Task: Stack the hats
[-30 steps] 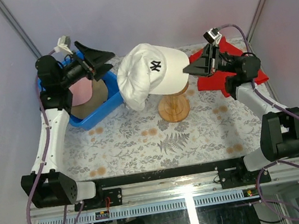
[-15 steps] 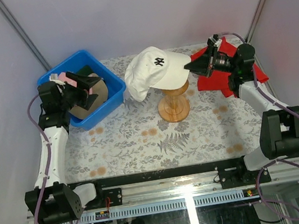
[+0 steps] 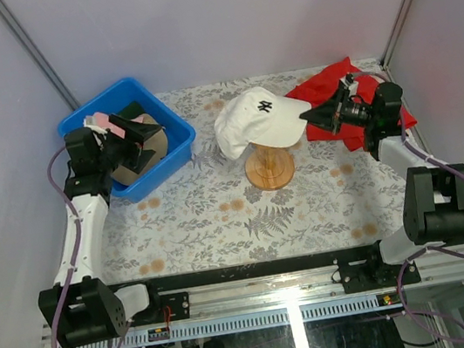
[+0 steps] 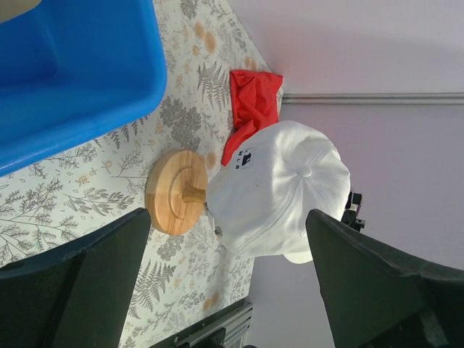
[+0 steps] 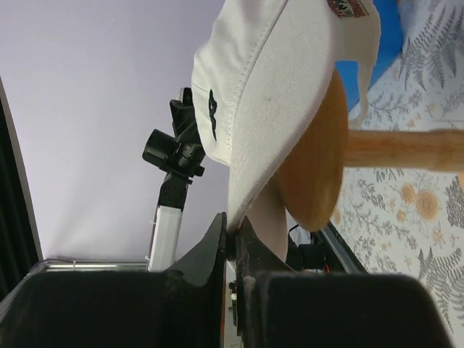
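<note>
Brim of the white cap (image 5: 290,87) sits pinched between the closed fingers of the right end effector (image 5: 232,243), which grips it by the edge. Just ahead of that grip the crown is held above the wooden stand (image 5: 319,167), whose rounded head is still outside it. Holding the stiff brim probably lets the arm steer the cap onto the head without crushing the soft crown. Behind this end effector a red cloth (image 3: 332,83) lies on the counter (image 3: 222,220).

The left end effector (image 3: 140,140) stands wide open and empty, hovering over the blue bin (image 3: 168,159). A tan cap (image 3: 134,167) lies right beneath its fingers, likely the next one to be picked. The white cap is well apart from it, across the counter.
</note>
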`<state>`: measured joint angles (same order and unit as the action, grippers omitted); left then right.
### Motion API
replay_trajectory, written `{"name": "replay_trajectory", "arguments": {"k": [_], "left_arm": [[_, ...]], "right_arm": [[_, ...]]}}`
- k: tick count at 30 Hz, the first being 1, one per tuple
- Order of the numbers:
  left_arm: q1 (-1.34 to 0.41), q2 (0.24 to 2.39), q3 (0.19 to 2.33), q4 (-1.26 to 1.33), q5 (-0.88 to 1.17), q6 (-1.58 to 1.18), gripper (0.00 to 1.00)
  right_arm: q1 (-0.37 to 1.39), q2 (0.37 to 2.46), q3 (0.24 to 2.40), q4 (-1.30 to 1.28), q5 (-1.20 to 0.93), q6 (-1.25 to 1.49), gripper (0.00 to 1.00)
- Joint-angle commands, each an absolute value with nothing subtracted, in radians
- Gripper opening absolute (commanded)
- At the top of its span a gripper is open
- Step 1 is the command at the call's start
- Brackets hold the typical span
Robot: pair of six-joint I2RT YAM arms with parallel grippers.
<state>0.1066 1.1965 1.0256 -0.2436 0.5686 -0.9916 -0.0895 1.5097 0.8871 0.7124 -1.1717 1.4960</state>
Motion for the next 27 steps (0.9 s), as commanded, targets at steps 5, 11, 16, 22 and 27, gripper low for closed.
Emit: {"name": "replay_trajectory", "arguments": {"k": [5,11,16,22,27], "left_arm": [[0.062,1.249,1.034,-0.207,0.587,-0.929,0.86],[0.029,1.263,1.021,-0.207,0.58,-0.915,0.86],[0.021,1.261,1.012,-0.21,0.587,-0.907,0.86],[0.017,1.254,0.997,-0.215,0.595,-0.898,0.85],[0.015,1.247,0.993,-0.224,0.592,-0.89,0.85]], "right_arm": [[-0.154,1.351,0.727,0.728,-1.218,1.44,0.0],[-0.184,1.28,0.657,0.543,-1.218,1.277,0.0],[-0.205,1.255,0.616,0.373,-1.211,1.132,0.0],[-0.229,1.262,0.613,0.253,-1.19,1.025,0.03],[-0.247,1.29,0.675,0.086,-1.158,0.89,0.15]]}}
